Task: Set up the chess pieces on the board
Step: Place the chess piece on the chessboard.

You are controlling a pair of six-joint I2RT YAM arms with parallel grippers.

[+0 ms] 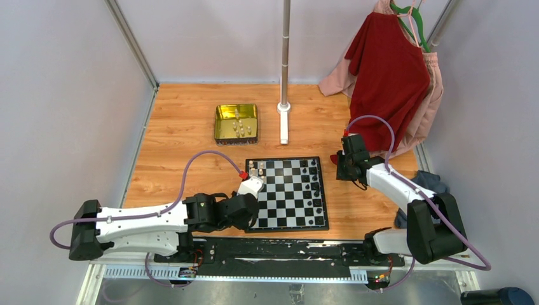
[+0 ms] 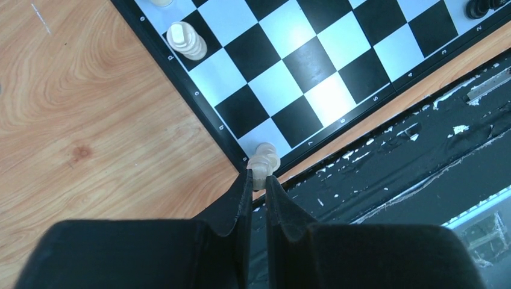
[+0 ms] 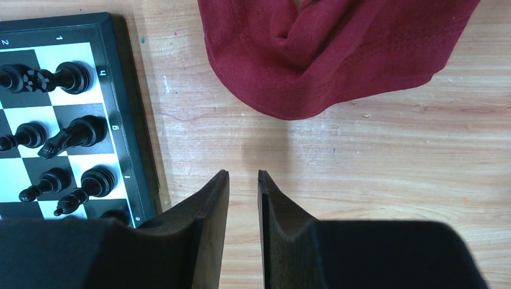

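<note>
Wood grain, light brown, is seen across the table (image 1: 184, 127) in the top view. At the lower left of that view the left arm is laid along the near edge, and the left gripper (image 2: 258, 174) is brought to the near left corner of the board (image 1: 289, 203). In the left wrist view its fingers are pressed together on a pale piece (image 2: 264, 158), which is pinched at the very tips over the corner square. Whether that piece touches the board cannot be told. Further up the same edge a second pale chessman (image 2: 187, 40) is stood upright on a square.

Left of centre in the top view, above the board and apart from it, a gold tin (image 1: 217, 124) is seen with loose pale chessmen (image 1: 240, 128) inside. A few pale men (image 1: 257, 169) are stood at the board's upper left corner, and black pieces (image 1: 313, 181) are lined along its right edge.

A metal pole (image 1: 285, 57) is fixed at upper centre. Just right of the board the right gripper (image 3: 243, 174) is held over bare wood, its jaws parted with nothing between them. A red cloth (image 3: 325, 54) is draped above it.
</note>
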